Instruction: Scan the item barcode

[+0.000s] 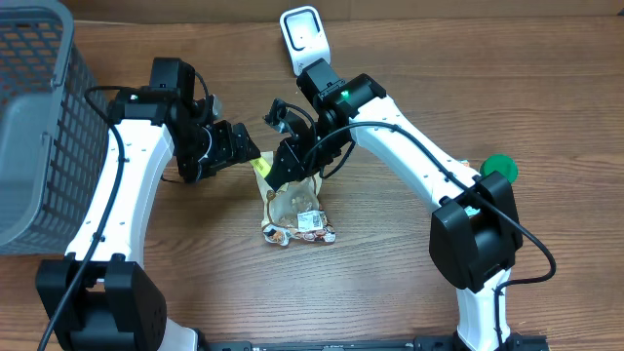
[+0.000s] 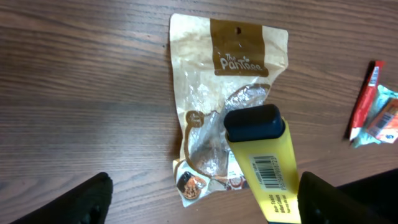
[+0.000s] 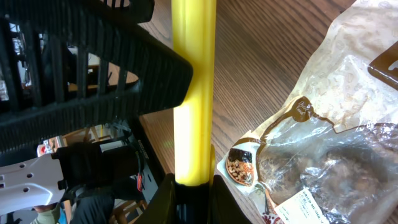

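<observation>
The item is a yellow tube (image 1: 261,168) with a black cap. My right gripper (image 1: 290,161) is shut on the end opposite the cap and holds it above the table. In the right wrist view the yellow tube (image 3: 193,93) runs up from the closed jaws of the right gripper (image 3: 193,186). In the left wrist view the tube (image 2: 268,171) shows a printed barcode (image 2: 270,171) facing the camera. My left gripper (image 2: 211,202) stands open with the tube's other end between its fingers, close to the right finger (image 2: 329,199). A white scanner (image 1: 302,34) stands at the back.
A brown and clear snack bag (image 1: 292,210) lies on the wooden table under the tube. A grey basket (image 1: 29,127) fills the far left. A green round object (image 1: 498,168) sits at the right. Red and blue packets (image 2: 373,106) lie at the right edge.
</observation>
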`<action>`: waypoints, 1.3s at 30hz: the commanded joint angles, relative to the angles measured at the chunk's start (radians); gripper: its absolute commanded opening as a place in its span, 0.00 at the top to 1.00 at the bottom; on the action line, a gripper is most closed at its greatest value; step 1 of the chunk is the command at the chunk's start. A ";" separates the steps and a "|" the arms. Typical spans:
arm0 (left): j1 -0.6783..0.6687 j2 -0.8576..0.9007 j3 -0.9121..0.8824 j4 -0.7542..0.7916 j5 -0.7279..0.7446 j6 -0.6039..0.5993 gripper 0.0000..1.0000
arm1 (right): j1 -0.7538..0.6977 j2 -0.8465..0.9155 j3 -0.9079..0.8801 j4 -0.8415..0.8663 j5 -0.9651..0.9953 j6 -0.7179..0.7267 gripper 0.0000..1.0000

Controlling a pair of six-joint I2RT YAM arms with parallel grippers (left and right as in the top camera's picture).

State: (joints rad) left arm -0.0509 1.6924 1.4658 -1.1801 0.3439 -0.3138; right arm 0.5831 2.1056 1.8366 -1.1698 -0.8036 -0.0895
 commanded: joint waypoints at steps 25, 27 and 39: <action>0.188 -0.012 -0.023 0.367 -0.223 -0.027 0.00 | -0.018 -0.032 0.042 0.249 0.652 0.037 0.96; 0.188 -0.012 -0.023 0.367 -0.221 -0.026 0.00 | -0.017 -0.032 0.070 0.256 0.765 -0.032 0.96; 0.188 -0.012 -0.023 0.366 -0.221 -0.026 0.00 | -0.003 -0.029 0.124 0.519 1.281 -0.501 0.97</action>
State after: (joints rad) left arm 0.1390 1.6924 1.4517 -0.8165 0.1364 -0.3370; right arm 0.5793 2.1048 1.9392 -0.6891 0.3523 -0.4126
